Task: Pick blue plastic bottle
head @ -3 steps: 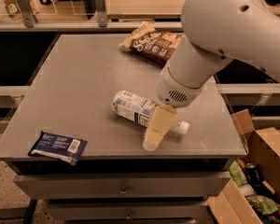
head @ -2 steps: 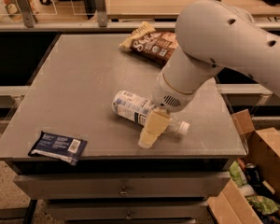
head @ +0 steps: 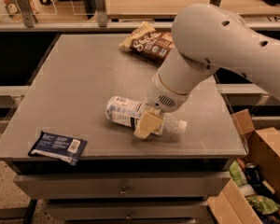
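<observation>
- Camera view: my arm reaches in from the upper right and bends steeply down, putting the end effector [head: 148, 124] low over the desk [head: 79, 78].
- The end effector lies across the blue plastic bottle [head: 123, 111], which rests on its side. The label end is to its left and the white cap [head: 181, 126] to its right. I cannot tell if it grips.
- A snack bag [head: 149, 42] lies beyond the end effector, well apart.
- A dark-blue packet [head: 58, 147] lies far to its left, at the desk's front edge.
</observation>
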`<state>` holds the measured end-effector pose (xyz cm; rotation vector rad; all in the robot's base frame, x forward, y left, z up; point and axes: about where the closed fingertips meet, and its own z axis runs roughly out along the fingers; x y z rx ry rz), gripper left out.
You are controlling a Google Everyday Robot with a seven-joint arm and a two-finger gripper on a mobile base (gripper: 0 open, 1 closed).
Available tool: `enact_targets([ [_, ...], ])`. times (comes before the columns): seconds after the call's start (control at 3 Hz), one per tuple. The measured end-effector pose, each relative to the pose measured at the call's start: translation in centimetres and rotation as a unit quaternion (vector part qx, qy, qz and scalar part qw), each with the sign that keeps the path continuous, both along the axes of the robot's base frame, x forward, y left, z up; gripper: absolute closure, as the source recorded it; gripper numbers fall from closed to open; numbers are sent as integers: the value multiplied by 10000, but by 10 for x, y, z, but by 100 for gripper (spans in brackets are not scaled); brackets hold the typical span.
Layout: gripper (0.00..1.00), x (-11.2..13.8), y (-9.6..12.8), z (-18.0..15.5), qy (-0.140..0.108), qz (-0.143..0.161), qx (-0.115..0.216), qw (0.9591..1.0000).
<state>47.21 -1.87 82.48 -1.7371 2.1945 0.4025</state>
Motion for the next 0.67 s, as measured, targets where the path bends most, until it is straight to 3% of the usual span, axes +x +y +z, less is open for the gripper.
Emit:
enact_targets([
  [0.33, 52, -4, 6, 13, 134, 48, 225, 9996],
  [0.67, 58, -9, 10, 46, 61, 166, 325, 9993],
])
